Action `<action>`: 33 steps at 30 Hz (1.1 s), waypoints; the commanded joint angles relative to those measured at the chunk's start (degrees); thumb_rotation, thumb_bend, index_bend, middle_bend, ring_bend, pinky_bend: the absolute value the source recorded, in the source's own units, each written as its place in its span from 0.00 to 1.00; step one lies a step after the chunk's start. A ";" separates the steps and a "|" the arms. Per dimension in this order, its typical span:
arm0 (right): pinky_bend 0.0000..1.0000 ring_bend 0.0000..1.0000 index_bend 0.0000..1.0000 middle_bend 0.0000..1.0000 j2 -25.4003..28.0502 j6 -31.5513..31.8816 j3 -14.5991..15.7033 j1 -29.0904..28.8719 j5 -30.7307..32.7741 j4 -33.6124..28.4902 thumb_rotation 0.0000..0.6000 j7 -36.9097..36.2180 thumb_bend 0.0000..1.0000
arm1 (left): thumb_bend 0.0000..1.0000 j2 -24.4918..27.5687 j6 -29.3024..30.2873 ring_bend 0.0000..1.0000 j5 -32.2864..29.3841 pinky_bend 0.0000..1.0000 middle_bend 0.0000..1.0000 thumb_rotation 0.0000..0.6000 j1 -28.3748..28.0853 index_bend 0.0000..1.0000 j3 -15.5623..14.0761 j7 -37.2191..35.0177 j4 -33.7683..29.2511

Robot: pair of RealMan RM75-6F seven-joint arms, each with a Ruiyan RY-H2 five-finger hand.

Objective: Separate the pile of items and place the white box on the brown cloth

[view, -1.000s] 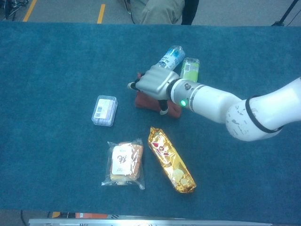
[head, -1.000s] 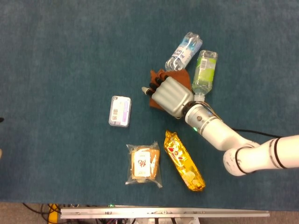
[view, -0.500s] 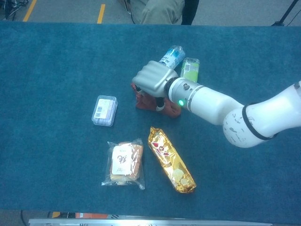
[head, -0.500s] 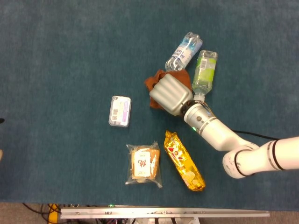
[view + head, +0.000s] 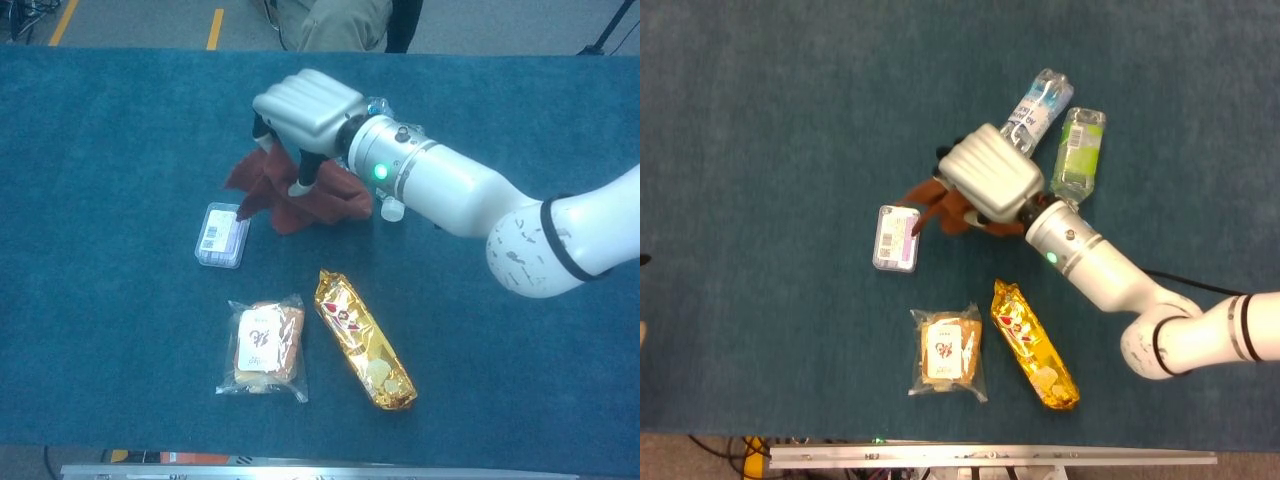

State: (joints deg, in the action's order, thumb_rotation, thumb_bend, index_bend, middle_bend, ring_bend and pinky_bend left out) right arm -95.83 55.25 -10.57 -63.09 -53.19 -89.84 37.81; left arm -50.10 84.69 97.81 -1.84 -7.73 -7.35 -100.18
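The robot's right hand (image 5: 305, 110) was up above the table with its fingers (image 5: 299, 184) curled round the soft, crumpled brown cloth (image 5: 300, 200). It gripped the cloth from the top. The cloth hung down in a bunch, and one loose corner dangled toward the left. From above, the right hand (image 5: 985, 183) covered most of the brown cloth (image 5: 940, 207).

The small white plastic box with a printed label (image 5: 222, 234) lay flat on the blue carpet-covered table (image 5: 120, 150). It sat to the left of the hand, a bit nearer the robot. In the head view the white box (image 5: 896, 238) was just beside the hanging corner of the cloth, and that corner seemed to reach its top right edge. I could not tell if they really touched. The long side of the box ran away from the robot, not across the table.

The left hand did not show in either view, so the right hand was the one close to the box.

I think the cloth needed to be laid down flat on a bare bit of table first. The spot should be near the box but not over it, so the box would then have only a short way to go.
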 commanded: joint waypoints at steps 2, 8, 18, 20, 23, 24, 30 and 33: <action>0.68 0.57 0.73 0.55 -1.62 1.30 -2.36 -0.59 0.08 0.94 1.00 -0.49 0.00 | 0.35 0.18 0.28 0.15 -0.01 0.16 0.20 1.00 0.22 0.19 -0.08 -0.04 -0.10; 0.68 0.57 0.73 0.55 -6.22 4.20 -7.19 -2.58 1.14 4.22 1.00 -0.48 0.00 | 0.35 0.59 1.20 0.15 -0.06 0.16 0.20 1.00 0.96 0.19 -0.32 -0.31 -0.02; 0.65 0.50 0.61 0.47 -10.93 3.21 -9.47 -5.78 5.53 8.09 1.00 3.52 0.00 | 0.35 0.81 1.93 0.15 -0.06 0.16 0.20 1.00 1.57 0.19 -0.44 -1.09 0.52; 0.57 0.38 0.39 0.36 -9.88 1.45 -8.26 -6.21 7.61 7.01 1.00 6.15 0.00 | 0.35 0.81 2.13 0.15 -0.03 0.16 0.20 1.00 1.69 0.19 -0.43 -1.22 0.63; 0.45 0.24 0.08 0.20 -8.07 0.54 -7.13 -6.34 9.15 5.24 1.00 8.30 0.00 | 0.35 0.81 2.05 0.14 -0.03 0.16 0.20 1.00 1.69 0.19 -0.42 -1.35 0.75; 0.43 0.21 0.03 0.17 -7.47 0.49 -6.98 -6.22 9.38 4.51 1.00 8.43 0.00 | 0.35 0.82 2.03 0.14 0.00 0.16 0.20 1.00 1.67 0.19 -0.40 -1.38 0.76; 0.41 0.18 0.00 0.14 -2.35 1.16 -5.44 -4.29 8.18 -0.19 1.00 7.67 0.00 | 0.35 0.70 1.79 0.14 0.39 0.15 0.20 1.00 1.33 0.19 -0.21 -1.24 0.56; 0.41 0.18 0.00 0.14 1.04 1.14 -3.83 -2.75 6.84 -2.71 1.00 6.85 0.00 | 0.35 0.68 1.44 0.14 0.53 0.15 0.20 1.00 1.09 0.19 -0.17 -1.01 0.40</action>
State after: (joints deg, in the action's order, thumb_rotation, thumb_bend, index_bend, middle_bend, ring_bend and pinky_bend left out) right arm -96.61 56.32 -15.54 -66.93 -45.43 -91.02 45.23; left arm -49.41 86.13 98.33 -0.76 -7.91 -8.36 -99.78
